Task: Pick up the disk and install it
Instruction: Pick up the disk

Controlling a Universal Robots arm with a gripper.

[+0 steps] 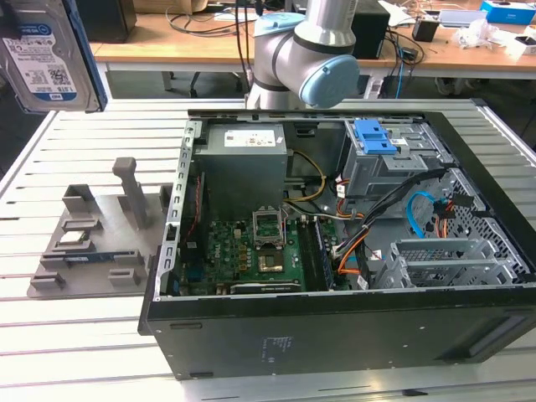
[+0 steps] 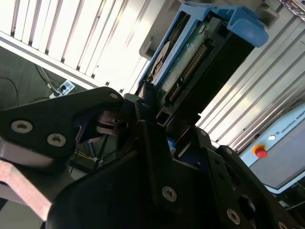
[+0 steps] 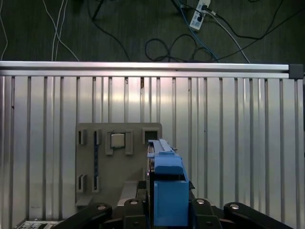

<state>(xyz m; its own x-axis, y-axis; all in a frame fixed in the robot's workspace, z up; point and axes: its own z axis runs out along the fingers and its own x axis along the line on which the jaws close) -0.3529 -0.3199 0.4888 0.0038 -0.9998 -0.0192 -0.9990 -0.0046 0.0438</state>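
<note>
The disk, silver-grey with a barcode label and a blue bracket along its edge, hangs high at the exterior view's left, well above the table. In the second wrist view the disk stands on edge with its connector side showing, and my gripper is shut on its lower end. Seen edge-on in the first wrist view, the disk sits between the black fingers of my gripper, above the grey fixture plate.
An open black computer case lies on the slatted metal table. Inside the case, a grey drive cage with a blue latch sits at the back right. A grey fixture plate with upright posts lies left of the case.
</note>
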